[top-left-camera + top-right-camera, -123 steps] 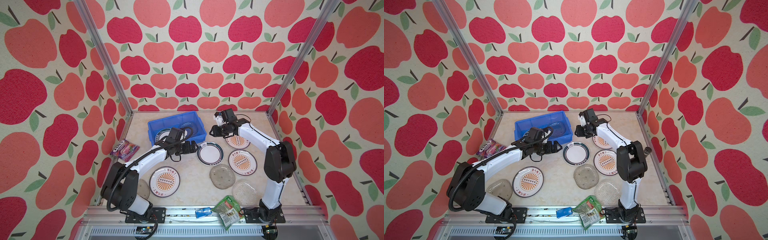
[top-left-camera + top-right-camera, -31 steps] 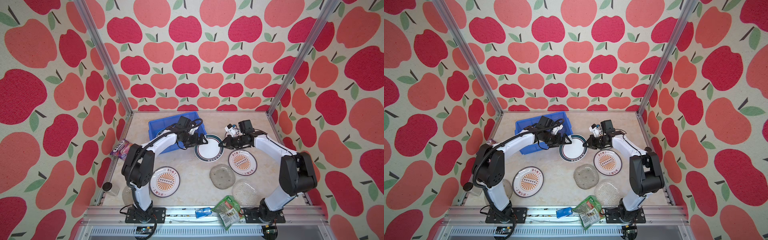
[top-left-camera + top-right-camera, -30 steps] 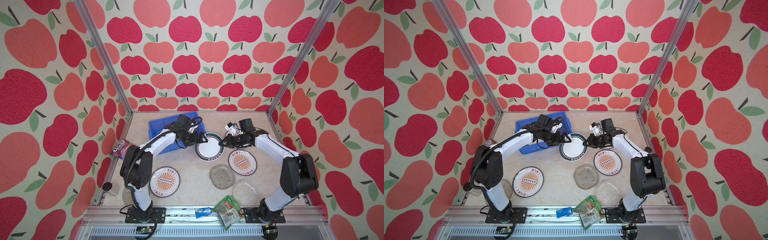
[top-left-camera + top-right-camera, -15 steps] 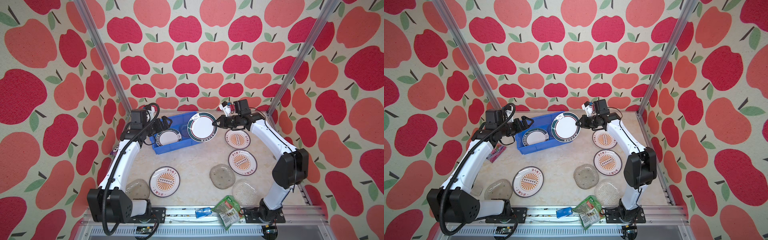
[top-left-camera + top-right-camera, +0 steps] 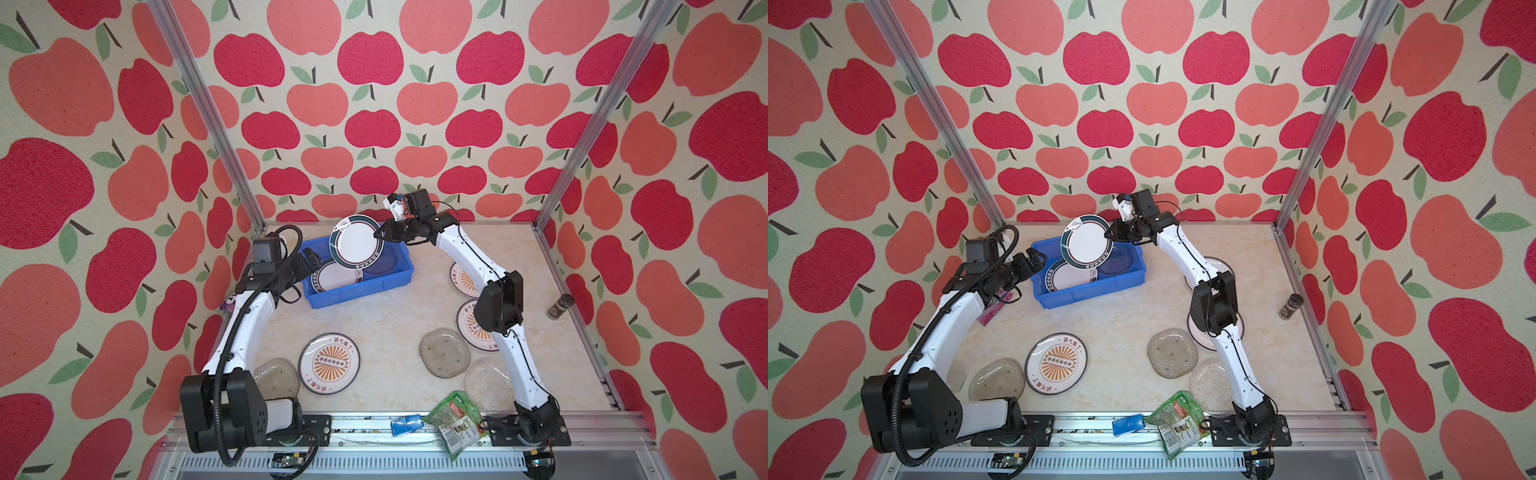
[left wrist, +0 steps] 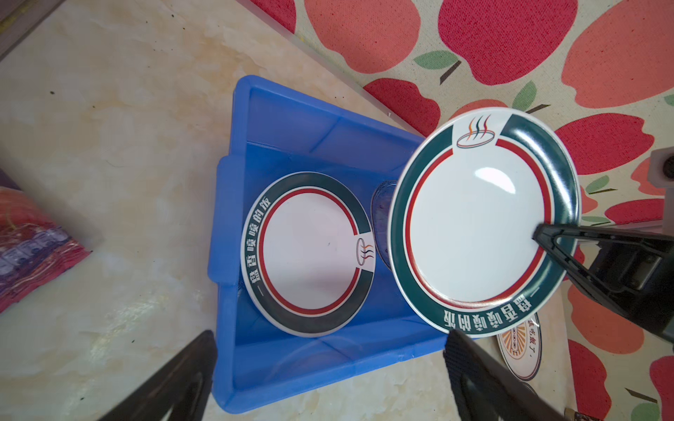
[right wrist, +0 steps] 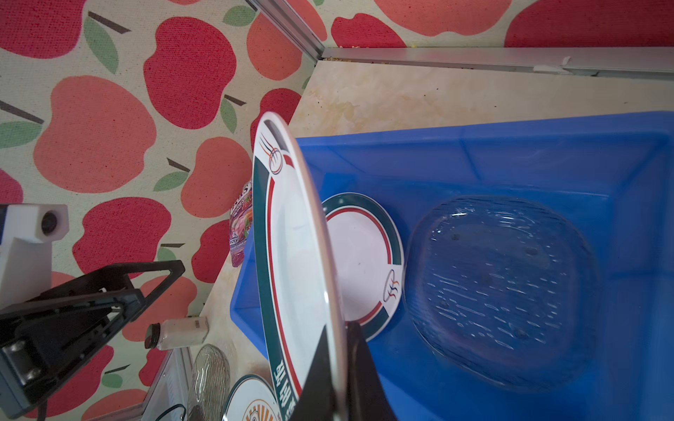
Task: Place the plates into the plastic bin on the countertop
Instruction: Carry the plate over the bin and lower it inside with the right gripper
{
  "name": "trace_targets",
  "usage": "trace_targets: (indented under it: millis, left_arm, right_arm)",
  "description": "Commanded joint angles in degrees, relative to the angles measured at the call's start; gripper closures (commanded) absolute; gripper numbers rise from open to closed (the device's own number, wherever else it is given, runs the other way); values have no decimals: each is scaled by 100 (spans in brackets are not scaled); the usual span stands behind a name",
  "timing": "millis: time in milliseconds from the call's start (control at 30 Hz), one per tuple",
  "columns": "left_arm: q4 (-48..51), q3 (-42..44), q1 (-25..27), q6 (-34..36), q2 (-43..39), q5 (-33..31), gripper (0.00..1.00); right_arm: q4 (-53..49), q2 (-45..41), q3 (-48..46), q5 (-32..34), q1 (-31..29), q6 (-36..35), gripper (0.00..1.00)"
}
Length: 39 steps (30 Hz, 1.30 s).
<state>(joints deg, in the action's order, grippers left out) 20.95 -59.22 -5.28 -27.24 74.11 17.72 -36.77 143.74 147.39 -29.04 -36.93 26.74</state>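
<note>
plate above bin (tilted); right jaws pinching

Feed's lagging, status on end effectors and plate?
Right end effector shut on banded plate, tilted over blue bin. Left end effector open, empty, beside bin. Nothing blocking.

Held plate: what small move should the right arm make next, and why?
Probably lower and level the plate into the bin, then release. The right gripper pinches its rim and holds it tilted above the bin, over a second rimmed plate and a glass plate already lying inside.
</note>
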Motion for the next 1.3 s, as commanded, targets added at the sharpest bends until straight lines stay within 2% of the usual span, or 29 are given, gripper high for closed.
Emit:
trace_targets:
  millis: [0, 333, 567, 767, 900, 967, 1200, 1233, 1267]
  left_arm:
    - [-267, 199, -146, -57, -275, -40, 1]
    - [-252, 518, -235, 44, -361, 17, 1]
    - [-346, 633, -299, 66, -305, 61, 1]
    - [-312, 675, -333, 92, -300, 30, 1]
    - [-320, 671, -356, 105, -242, 48, 1]
    - [-320, 671, -355, 106, -221, 60, 1]
    - [-359, 741, -377, 158, -199, 49, 1]
    - [-359, 745, -381, 168, -187, 52, 1]
    - [-368, 756, -386, 167, -187, 61, 1]
  right_arm:
    - [-377, 542, 793, -129, -132, 266, 100]
    - [605, 1167, 807, -470, -353, 905, 100]
    - [804, 1675, 1099, -415, -464, 1182, 100]
    - [781, 1712, 1116, -309, -473, 1133, 100]
    - [724, 1744, 1095, -329, -478, 1120, 95]
    - [724, 1762, 1108, -360, -482, 1135, 88]
    - [702, 1780, 1081, -372, -517, 1124, 83]
    - [669, 1784, 1091, -367, -533, 1096, 77]
    - [634, 1770, 1086, -358, -535, 1077, 76]
